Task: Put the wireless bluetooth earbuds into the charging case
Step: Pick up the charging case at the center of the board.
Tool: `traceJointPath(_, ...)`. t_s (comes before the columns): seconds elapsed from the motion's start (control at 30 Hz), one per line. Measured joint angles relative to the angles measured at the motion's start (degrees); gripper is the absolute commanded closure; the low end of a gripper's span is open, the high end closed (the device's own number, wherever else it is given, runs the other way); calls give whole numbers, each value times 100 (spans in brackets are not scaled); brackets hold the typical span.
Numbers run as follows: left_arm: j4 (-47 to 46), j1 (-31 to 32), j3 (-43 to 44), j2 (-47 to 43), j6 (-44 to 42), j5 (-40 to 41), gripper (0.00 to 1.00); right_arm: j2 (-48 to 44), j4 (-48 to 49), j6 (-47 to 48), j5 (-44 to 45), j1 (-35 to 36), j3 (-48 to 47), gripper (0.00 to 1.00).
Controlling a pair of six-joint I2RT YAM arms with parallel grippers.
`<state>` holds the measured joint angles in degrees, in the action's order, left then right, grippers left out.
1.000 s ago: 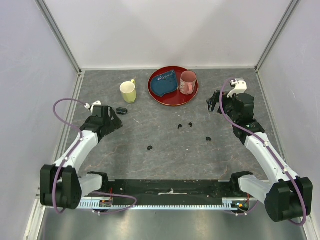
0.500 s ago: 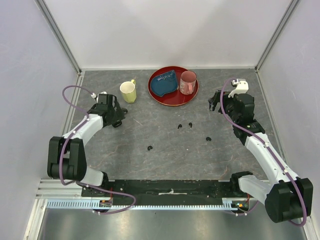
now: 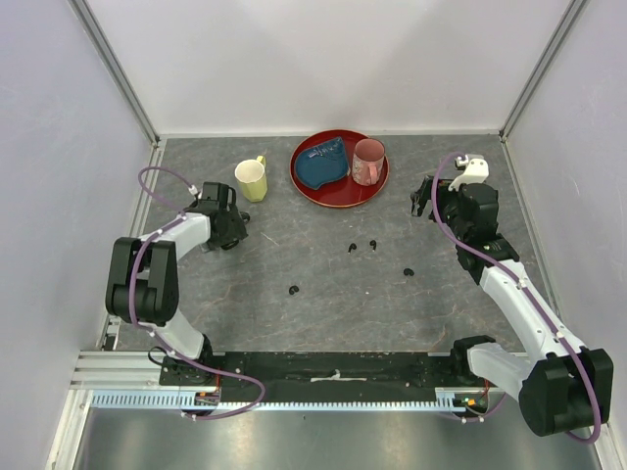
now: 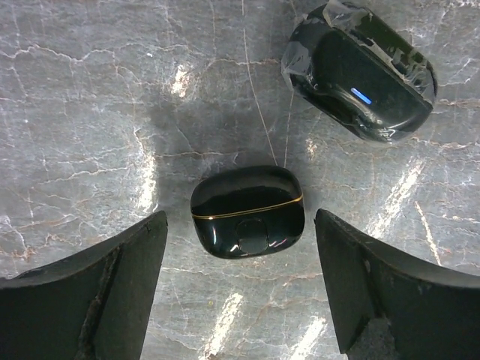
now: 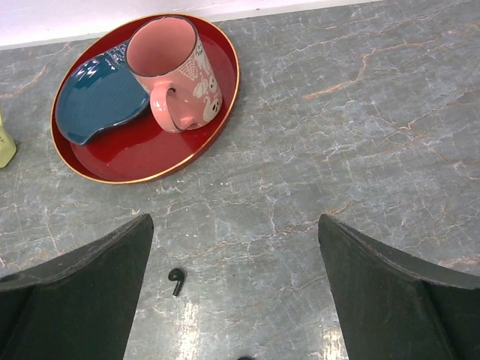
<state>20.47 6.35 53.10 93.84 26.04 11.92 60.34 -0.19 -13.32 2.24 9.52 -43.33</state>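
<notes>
Left pincer (image 4: 240,219): jaws apart, poised over the table (image 3: 323,313) at its left side, just near of the yellow mug (image 3: 251,179). The wrist view shows a closed black case with a gold seam (image 4: 247,212) lying flat between the two fingers, with a gap on either side; neither finger touches it.

A second black case (image 4: 360,71), wrapped in clear film and showing a small blue light, lies just beyond the first, to its right and apart from it.

Right pincer (image 3: 421,196): jaws wide apart, holding nothing, at the right side of the table beside the red tray (image 3: 313,191).

Four black earbuds lie loose on the table around its middle: a pair side by side (image 3: 351,247) (image 3: 373,243), one further right (image 3: 409,271), one nearer the arm bases (image 3: 294,290). All are well apart from both cases.

The tray holds a pink mug (image 5: 172,71) and a blue dish (image 5: 94,101).
</notes>
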Motion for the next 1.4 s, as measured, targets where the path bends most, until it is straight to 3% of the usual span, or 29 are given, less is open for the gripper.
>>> traceJointPath(0.2, -4, 0, 85, 179, -20, 2, 28, 2, 2, 0, 66, 0, 0, 2)
traceJointPath(0.7, -63, 0, 214, 363, -247, 83, 30, 37, 2, -24, 120, 0, 0, 2)
traceJointPath(1.03, -131, 0, 229, 380, -374, -59, 56, 37, 4, -44, 129, 0, 0, 2)
traceJointPath(1.23, -273, 83, 85, 243, -404, -291, 57, 92, 4, -63, 129, 0, 0, 2)
traceJointPath(1.4, -278, 682, -81, -55, -466, -514, 57, 245, -39, -94, 76, 0, -11, 2)
